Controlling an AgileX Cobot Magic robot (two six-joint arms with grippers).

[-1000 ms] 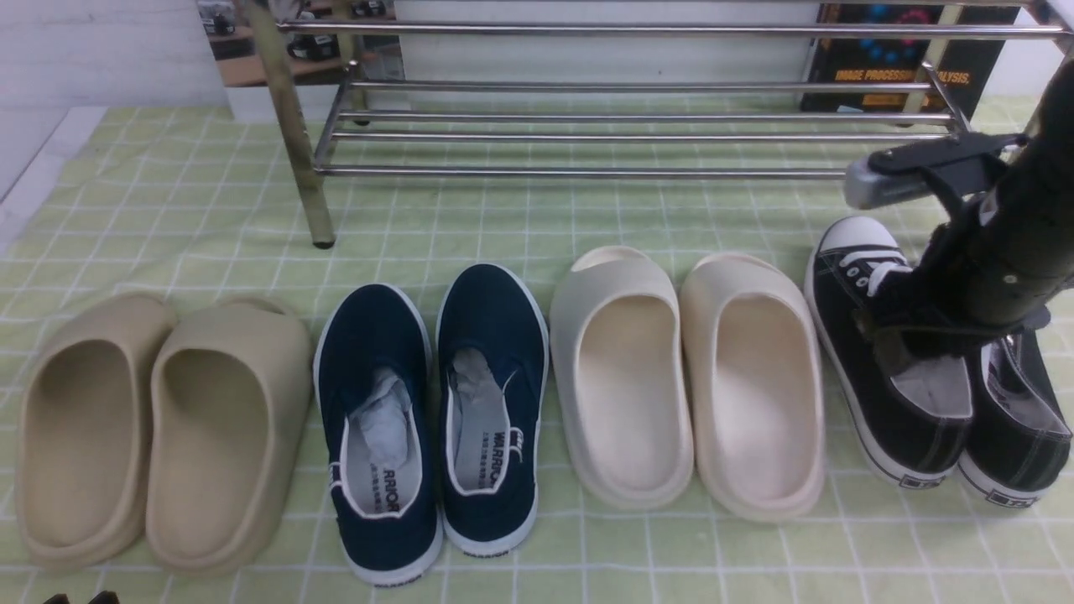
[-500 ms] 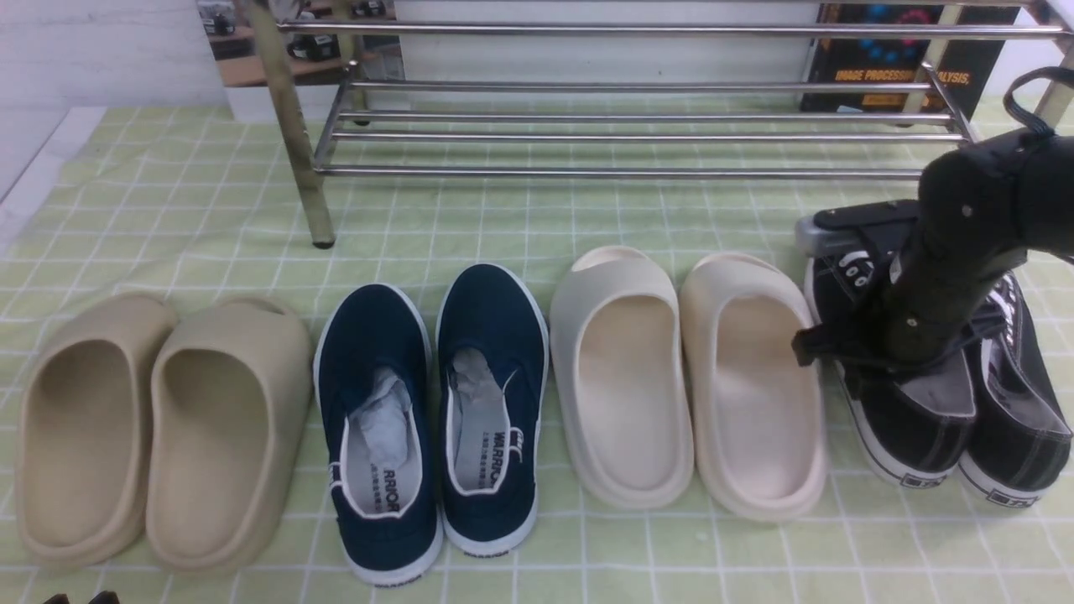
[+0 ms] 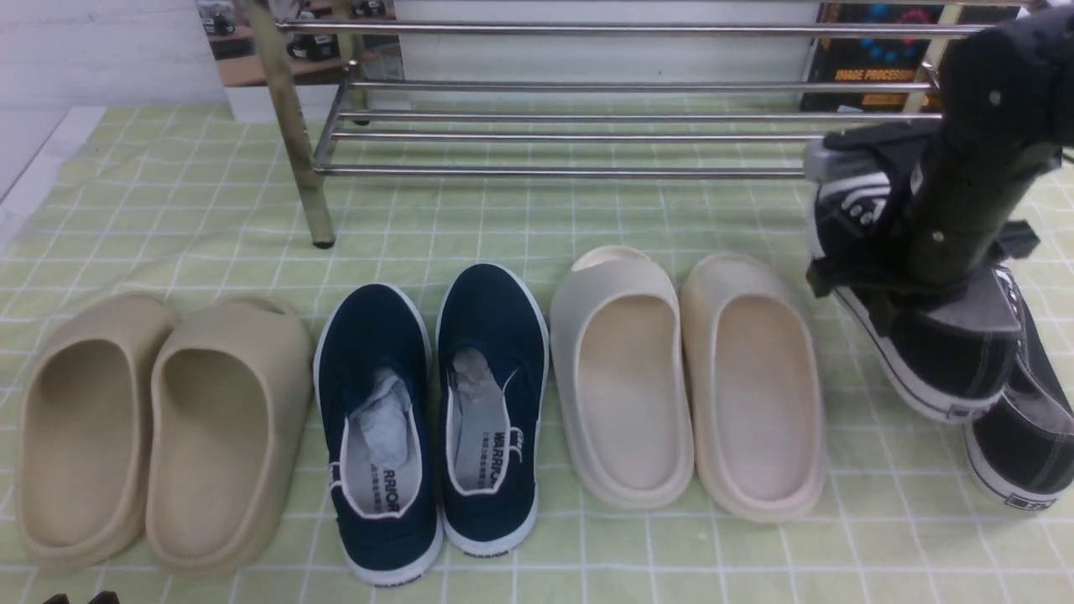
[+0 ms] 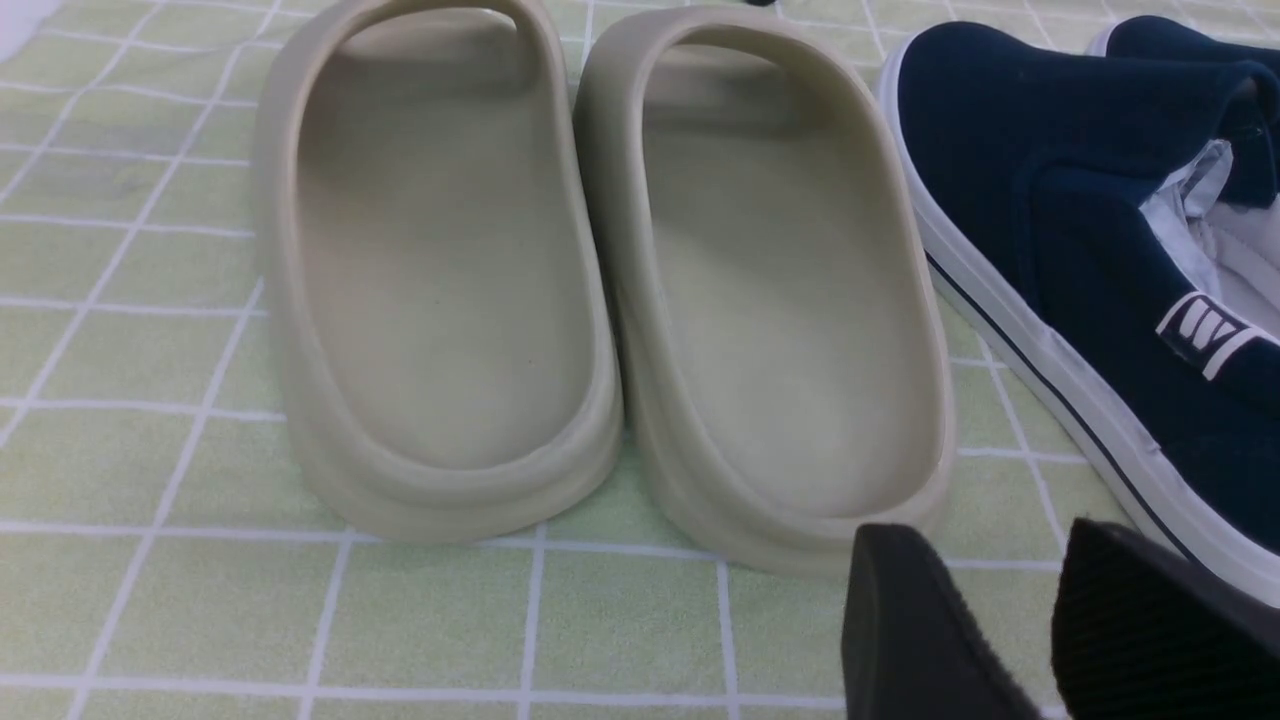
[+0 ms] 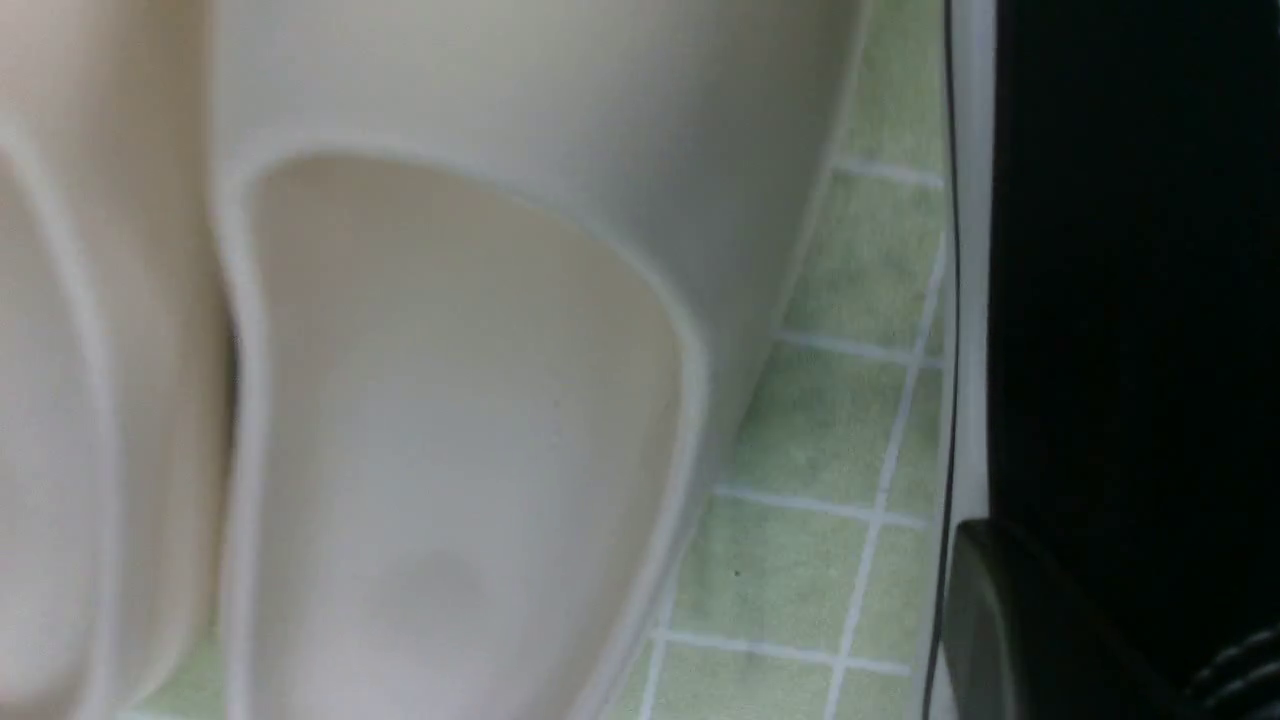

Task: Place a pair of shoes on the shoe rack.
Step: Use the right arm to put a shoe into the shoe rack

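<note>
At the near edge, around seven o'clock in the front view, we see the left gripper [image 4: 985,580] low over the green checked cloth [image 3: 537,218]. A narrow gap shows between its fingers with nothing in it, so they are partly open.

Just beyond, a row of shoes runs across the cloth: tan slides [image 3: 168,419] at eight o'clock, navy slip-ons [image 3: 495,319] beside them, and cream slides [image 3: 625,377] near the centre.

At three o'clock the right gripper [image 3: 889,281] is clenched on a black sneaker [image 3: 948,361], gripping it at its opening. The shoe hangs tilted, white toe cap up and away from us. Its heel overlaps the second sneaker [image 3: 1028,436], which lies on the cloth at four o'clock.

Farthest off, at twelve o'clock, stands the shoe rack [image 3: 587,172]; both sneakers sit short of it.
</note>
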